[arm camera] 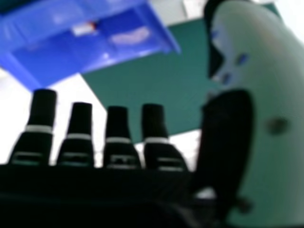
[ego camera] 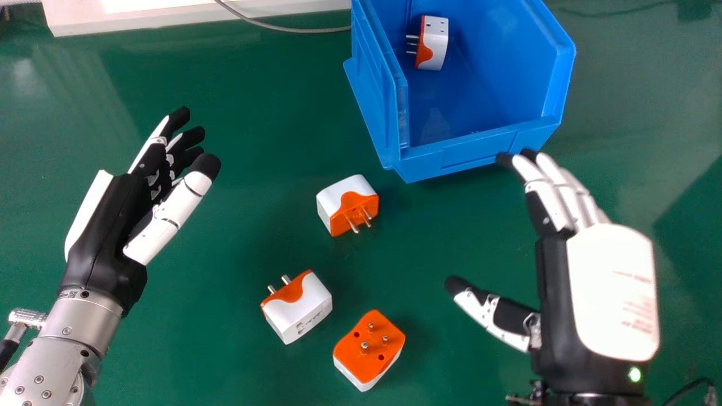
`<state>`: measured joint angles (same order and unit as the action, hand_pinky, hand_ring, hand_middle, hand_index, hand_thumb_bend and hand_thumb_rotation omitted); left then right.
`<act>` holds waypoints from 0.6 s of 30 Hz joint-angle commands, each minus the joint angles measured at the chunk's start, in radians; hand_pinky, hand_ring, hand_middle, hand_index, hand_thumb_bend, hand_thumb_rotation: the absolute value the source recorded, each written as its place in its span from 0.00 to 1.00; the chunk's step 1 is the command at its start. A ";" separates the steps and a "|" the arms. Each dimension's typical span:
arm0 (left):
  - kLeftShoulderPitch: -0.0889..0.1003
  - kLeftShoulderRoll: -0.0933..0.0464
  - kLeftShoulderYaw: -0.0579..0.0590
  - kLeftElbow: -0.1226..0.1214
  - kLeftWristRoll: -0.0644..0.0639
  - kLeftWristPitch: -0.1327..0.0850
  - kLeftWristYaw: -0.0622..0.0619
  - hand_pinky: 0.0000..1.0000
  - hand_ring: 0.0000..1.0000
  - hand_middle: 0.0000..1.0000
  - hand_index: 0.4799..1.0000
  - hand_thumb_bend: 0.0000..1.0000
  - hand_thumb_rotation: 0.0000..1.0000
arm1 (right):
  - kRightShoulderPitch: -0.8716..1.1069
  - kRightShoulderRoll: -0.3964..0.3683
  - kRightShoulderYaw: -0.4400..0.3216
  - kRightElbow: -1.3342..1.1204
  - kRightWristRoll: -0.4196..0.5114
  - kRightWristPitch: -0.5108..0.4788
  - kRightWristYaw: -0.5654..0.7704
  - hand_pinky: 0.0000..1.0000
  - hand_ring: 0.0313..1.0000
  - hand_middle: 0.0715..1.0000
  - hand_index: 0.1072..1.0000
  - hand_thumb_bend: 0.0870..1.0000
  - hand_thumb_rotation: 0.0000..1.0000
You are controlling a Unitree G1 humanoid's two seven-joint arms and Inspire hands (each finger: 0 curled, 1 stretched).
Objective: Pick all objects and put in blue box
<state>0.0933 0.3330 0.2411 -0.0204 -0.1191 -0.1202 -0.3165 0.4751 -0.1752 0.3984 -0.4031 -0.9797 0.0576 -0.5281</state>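
Right hand (ego camera: 598,282) wide open near the blue box (ego camera: 479,153)
One adapter (ego camera: 434,45) lies inside the box, a second adapter (ego camera: 348,203) near its closest left corner, a third adapter (ego camera: 302,310) and fourth adapter (ego camera: 369,348) farther toward the robot; the left hand (ego camera: 110,231), also wide, is left of the box

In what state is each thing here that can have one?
Left robot hand: open, empty
Right robot hand: open, empty
Blue box: upright, uncovered
Boxed plug adapter: lying on side
Farthest unboxed plug adapter: lying on side
Leftmost plug adapter: lying on side
Nearest plug adapter: pins up
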 commanded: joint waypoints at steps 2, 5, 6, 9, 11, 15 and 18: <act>-0.006 0.015 0.011 -0.014 -0.012 -0.020 -0.006 0.87 0.93 0.94 0.92 0.58 0.69 | 0.016 0.001 0.006 -0.012 0.020 -0.028 0.022 0.71 0.84 0.86 0.79 0.50 0.00; -0.008 0.014 0.012 -0.012 -0.010 -0.019 -0.007 0.87 0.93 0.94 0.92 0.58 0.69 | 0.030 0.007 0.017 -0.018 0.032 -0.028 0.048 0.72 0.84 0.86 0.79 0.49 0.00; -0.007 0.014 0.011 -0.015 -0.010 -0.017 -0.008 0.87 0.93 0.94 0.92 0.58 0.69 | 0.037 0.009 0.021 -0.020 0.033 -0.026 0.055 0.72 0.84 0.86 0.79 0.49 0.00; -0.007 0.015 0.012 -0.017 -0.010 -0.015 -0.008 0.87 0.93 0.94 0.92 0.58 0.69 | 0.051 0.014 0.034 -0.024 0.029 -0.025 0.069 0.72 0.84 0.87 0.80 0.48 0.00; -0.006 0.014 0.011 -0.020 -0.008 -0.013 -0.007 0.87 0.93 0.94 0.92 0.59 0.69 | 0.063 0.015 0.048 -0.026 0.027 -0.025 0.081 0.73 0.85 0.87 0.80 0.48 0.00; -0.005 0.015 0.011 -0.024 -0.007 -0.009 -0.006 0.87 0.92 0.94 0.92 0.57 0.68 | 0.081 0.015 0.065 -0.021 0.023 -0.021 0.099 0.73 0.85 0.87 0.80 0.48 0.00; -0.004 0.015 0.011 -0.029 -0.007 -0.004 -0.005 0.87 0.92 0.93 0.92 0.58 0.68 | 0.094 0.015 0.073 -0.020 0.020 -0.009 0.119 0.74 0.85 0.87 0.81 0.49 0.01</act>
<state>0.0934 0.3333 0.2429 -0.0230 -0.1189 -0.1191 -0.3240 0.5615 -0.1650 0.4676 -0.4018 -0.9478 0.0491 -0.4167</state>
